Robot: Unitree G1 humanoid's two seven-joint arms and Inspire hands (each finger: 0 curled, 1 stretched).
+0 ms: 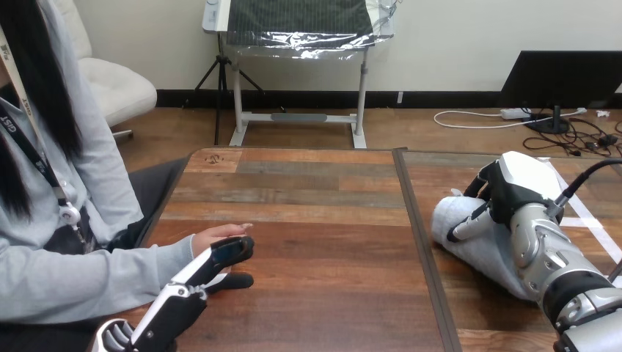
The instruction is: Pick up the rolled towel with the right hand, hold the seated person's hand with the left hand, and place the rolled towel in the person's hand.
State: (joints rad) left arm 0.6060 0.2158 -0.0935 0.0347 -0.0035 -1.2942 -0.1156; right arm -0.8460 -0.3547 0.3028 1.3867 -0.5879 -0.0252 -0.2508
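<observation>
The rolled towel lies on the wooden table at the right of the frame, its long axis running from upper left to lower right, with the upper-left end pointing toward the table's middle. The right hand sits on top of it, fingers and thumb curled round the roll. At lower left, the left hand reaches with straight fingers over the person's hand, thumb spread apart below it
</observation>
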